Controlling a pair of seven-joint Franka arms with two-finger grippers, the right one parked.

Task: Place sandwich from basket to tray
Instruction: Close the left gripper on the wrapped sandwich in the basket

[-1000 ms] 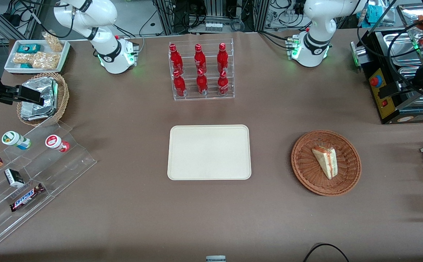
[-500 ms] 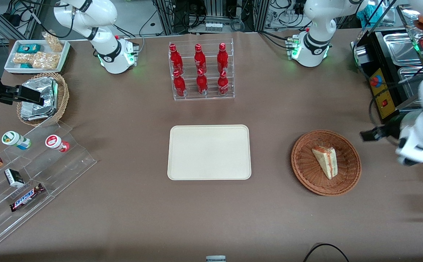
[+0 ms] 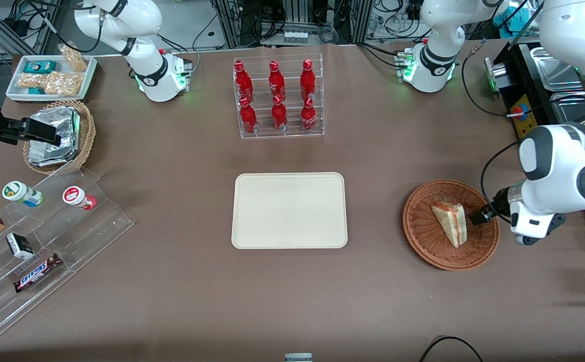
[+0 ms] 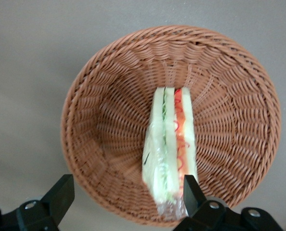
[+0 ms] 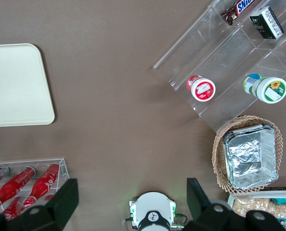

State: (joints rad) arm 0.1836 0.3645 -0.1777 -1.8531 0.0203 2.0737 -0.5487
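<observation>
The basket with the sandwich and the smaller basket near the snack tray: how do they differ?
The basket is wide, shallow and reddish-brown; the tan basket is smaller and deeper. The basket holds the sandwich; the tan basket holds foil packets. The left tool, open, hovers over the basket's rim beside the sandwich; the tan basket lies toward the parked arm's end. Both are round wicker.

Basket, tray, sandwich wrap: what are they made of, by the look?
Basket: woven wicker, reddish-brown, ribbed weave visible.
Tray: smooth matte cream, probably plastic.
Sandwich: white bread, apparently in clear film, judging by the crinkled glossy end.
The gripper, jaws open, hangs above the basket rim.
</observation>
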